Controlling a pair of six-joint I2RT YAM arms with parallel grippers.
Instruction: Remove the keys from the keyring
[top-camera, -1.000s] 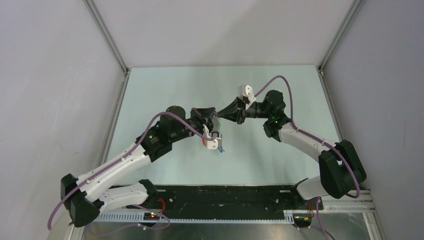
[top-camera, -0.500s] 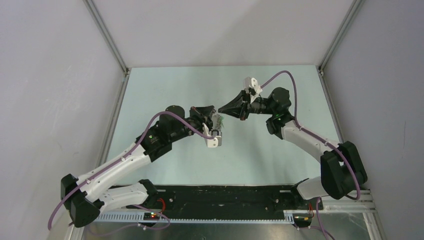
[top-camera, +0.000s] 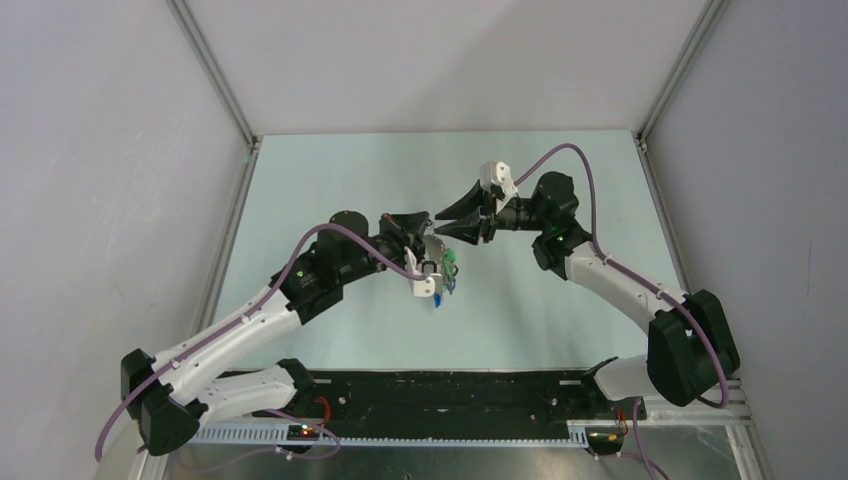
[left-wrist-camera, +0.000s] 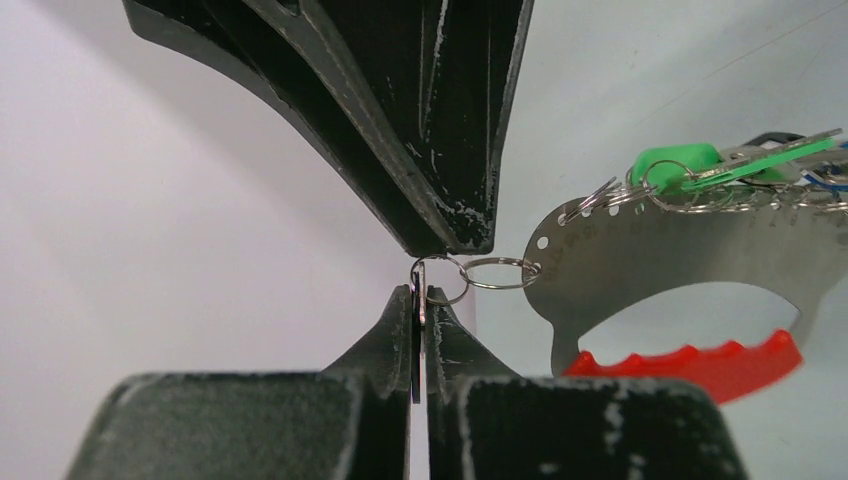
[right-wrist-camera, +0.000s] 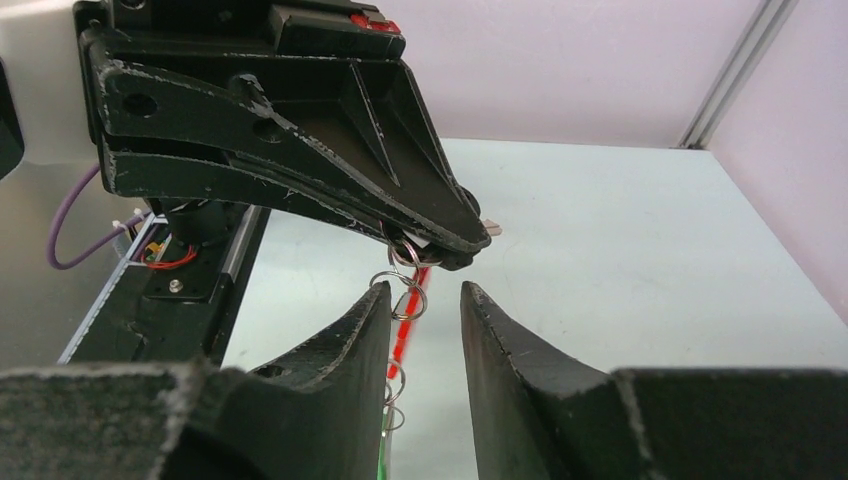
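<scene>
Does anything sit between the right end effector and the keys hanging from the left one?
Nothing visible. The open right end effector is at the split rings the left end effector pinches; the keys hang further along.

White arm links, black joints, purple cables, scuffed black end effector fingers

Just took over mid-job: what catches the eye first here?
Above the table's middle, the left tool is shut on a small ring, and from it a chain of rings carries a silver, red-edged keyring and green-headed keys. The right tool, open, meets it tip to tip with those rings between its fingers.
</scene>
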